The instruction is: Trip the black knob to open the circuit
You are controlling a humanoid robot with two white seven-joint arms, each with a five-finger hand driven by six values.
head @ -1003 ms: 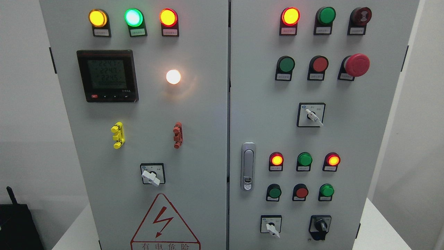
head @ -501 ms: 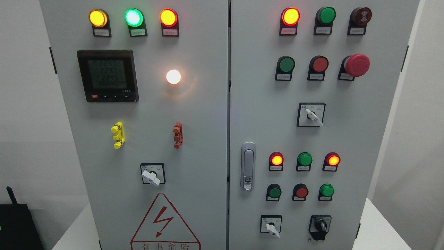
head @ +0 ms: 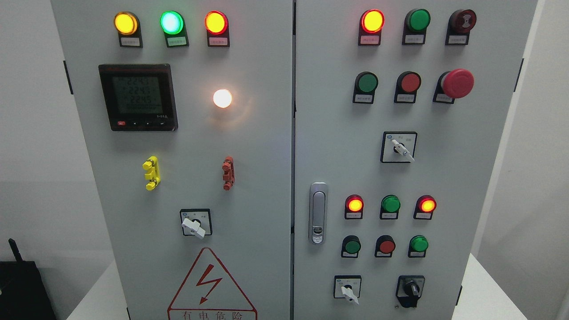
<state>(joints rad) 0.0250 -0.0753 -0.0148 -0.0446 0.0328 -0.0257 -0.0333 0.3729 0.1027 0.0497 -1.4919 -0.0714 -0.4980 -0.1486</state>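
No robot hand shows anywhere in the head view, left or right, so there is no telling whether either is open or closed. The step in hand looks like the very start: the approach has not begun, and the black knob [head: 410, 290] sits untouched at the lower right of the right door [head: 480, 178], just right of a white selector [head: 348, 291]. Its pointer stands close to upright on a black-edged grey square plate. The next move, by this reading, calls for an arm to rise from below, most likely the right one since the knob lies on that side, pinch the narrow grip and twist it off its present setting. The knob is small, dark and low in the frame, near the bottom edge, so the reach is short. Several lamps glow on both doors; the meter [head: 138, 97] is lit.
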